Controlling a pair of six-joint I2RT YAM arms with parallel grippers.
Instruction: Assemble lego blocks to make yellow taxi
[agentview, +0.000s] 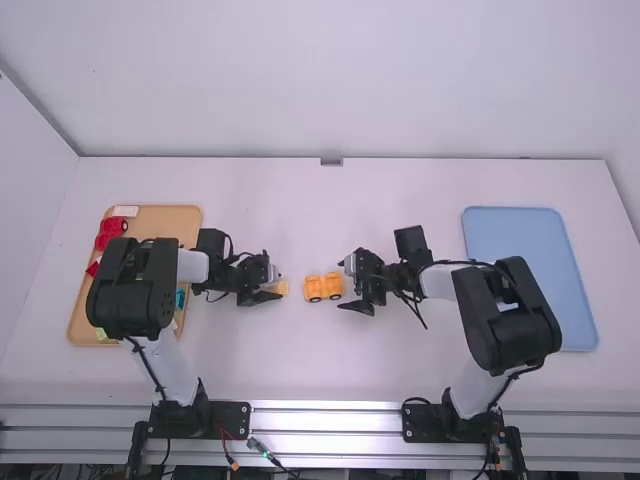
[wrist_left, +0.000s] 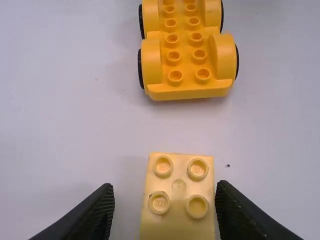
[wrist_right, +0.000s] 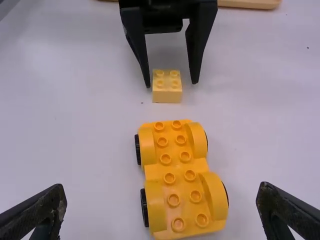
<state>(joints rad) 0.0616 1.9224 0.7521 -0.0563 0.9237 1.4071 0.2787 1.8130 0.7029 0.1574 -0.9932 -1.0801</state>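
The wheeled base (wrist_right: 175, 169) is orange-yellow with black wheels (wrist_right: 144, 207), the small block (wrist_left: 179, 202) a paler yellow. The left tray (agentview: 165, 222) is tan-orange, the right tray (agentview: 515, 250) light blue, the table (agentview: 300, 365) white.

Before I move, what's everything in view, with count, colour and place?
Wheeled base: one, yellow, table centre
Small block: one, pale yellow, left of base
Table: one, white, beneath everything
Left tray: one, tan, table's left
Loose pieces: total unclear, red, teal, pale green, in left tray
Right tray: one, blue, table's right
Arms: two, white and black, near edge
Left end effector: one, black, open around block
Right end effector: one, black, open, right of base
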